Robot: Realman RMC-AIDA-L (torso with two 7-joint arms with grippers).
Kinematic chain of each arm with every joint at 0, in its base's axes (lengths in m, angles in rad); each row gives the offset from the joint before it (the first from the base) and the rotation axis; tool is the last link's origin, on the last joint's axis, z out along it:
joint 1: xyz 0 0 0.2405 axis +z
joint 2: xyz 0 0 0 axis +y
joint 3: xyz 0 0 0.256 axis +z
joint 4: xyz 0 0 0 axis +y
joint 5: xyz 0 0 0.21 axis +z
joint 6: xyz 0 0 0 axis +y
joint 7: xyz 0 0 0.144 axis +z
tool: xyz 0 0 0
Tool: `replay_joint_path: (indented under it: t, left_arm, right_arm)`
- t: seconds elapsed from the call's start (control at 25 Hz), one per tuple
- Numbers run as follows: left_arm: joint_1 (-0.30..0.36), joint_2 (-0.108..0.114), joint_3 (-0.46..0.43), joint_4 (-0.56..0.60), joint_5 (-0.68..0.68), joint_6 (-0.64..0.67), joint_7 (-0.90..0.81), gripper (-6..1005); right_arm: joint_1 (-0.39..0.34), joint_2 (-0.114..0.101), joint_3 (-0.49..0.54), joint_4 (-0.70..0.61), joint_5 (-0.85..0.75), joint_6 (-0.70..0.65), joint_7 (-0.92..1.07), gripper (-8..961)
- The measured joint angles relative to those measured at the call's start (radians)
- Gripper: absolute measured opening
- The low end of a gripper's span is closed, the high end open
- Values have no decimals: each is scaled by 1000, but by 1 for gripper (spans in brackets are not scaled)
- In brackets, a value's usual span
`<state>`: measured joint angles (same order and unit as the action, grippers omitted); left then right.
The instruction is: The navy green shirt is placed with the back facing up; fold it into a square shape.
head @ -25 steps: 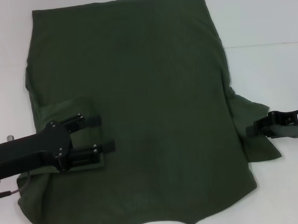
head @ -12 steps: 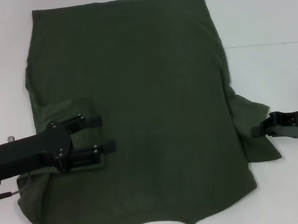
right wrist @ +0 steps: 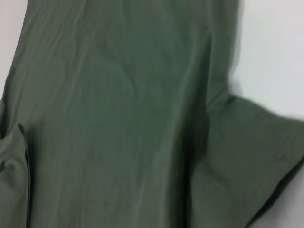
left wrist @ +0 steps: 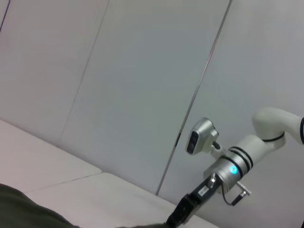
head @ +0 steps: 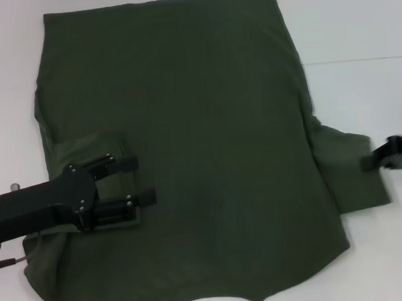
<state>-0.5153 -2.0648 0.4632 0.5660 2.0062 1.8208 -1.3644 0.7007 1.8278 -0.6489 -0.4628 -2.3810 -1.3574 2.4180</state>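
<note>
The navy green shirt (head: 199,123) lies flat on the white table, plain side up, filling most of the head view. Its left sleeve (head: 96,152) is folded in over the body. My left gripper (head: 138,179) rests over that folded sleeve, open, with nothing between its fingers (head: 126,162). My right gripper (head: 375,160) is at the outer edge of the right sleeve (head: 347,176), which lies spread out to the right. The right wrist view shows the shirt's body (right wrist: 118,118) and that sleeve (right wrist: 247,156). The lettering is hidden.
The white table (head: 356,21) shows bare at the right and the far left. A seam in the tabletop (head: 358,60) runs to the right of the shirt. The left wrist view shows a grey panelled wall (left wrist: 118,71) and my right arm (left wrist: 228,171).
My right gripper has moved to the right, from over the right sleeve to its outer edge. The sleeve now lies flatter and reaches a little farther right. The left gripper has not moved.
</note>
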Motion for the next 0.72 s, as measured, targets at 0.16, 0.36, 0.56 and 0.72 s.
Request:
replay_joint_path:
  t: [0.16, 0.36, 0.56, 0.72]
  left_arm:
    - [1, 1, -1, 0, 0, 1, -4, 905]
    - [1, 2, -2, 3, 0, 3, -13, 905]
    - [-3, 4, -5, 6, 0, 12, -25, 905]
    - [-4, 5, -12, 7, -1, 17, -31, 905]
  right_arm:
    - [10, -44, 15, -1, 1, -40, -10, 54]
    - [41, -60, 6, -47, -2, -80, -16, 70]
    - [77, -59, 3, -96, -8, -99, -16, 86]
    - [122, -43, -5, -96, -8, -121, -17, 99]
